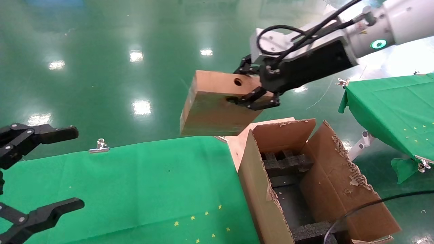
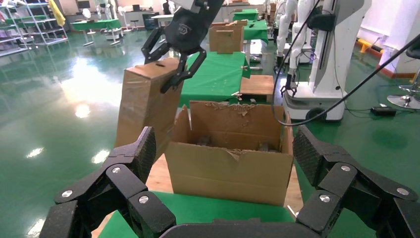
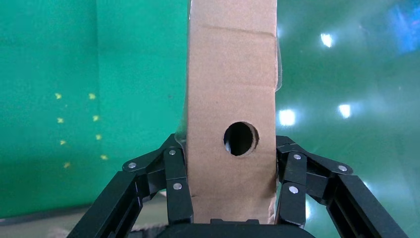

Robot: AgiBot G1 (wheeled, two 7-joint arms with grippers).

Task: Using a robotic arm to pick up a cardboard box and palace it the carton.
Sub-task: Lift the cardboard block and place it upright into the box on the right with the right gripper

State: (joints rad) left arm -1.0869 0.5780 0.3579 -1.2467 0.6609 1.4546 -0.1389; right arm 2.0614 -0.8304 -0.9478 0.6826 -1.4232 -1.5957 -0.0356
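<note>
My right gripper [image 1: 252,86], on the white arm, is shut on one end of the small brown cardboard box [image 1: 213,105]. The box hangs tilted in the air above and to the left of the carton's far left corner. In the right wrist view the fingers [image 3: 173,168] clamp both sides of the cardboard box [image 3: 230,84], just beside its round hole. The large carton [image 1: 257,189] stands open with torn flaps and black foam inside. My left gripper [image 1: 78,167] waits open at the lower left; the left wrist view shows the carton [image 2: 228,168] and the held box [image 2: 146,104] beyond it.
A green-clothed table [image 1: 135,186] lies in front of me, with the carton at its right edge on a wooden board [image 1: 237,142]. A second green table [image 1: 393,105] stands at the right. A black cable [image 1: 366,206] crosses the carton's near right flap.
</note>
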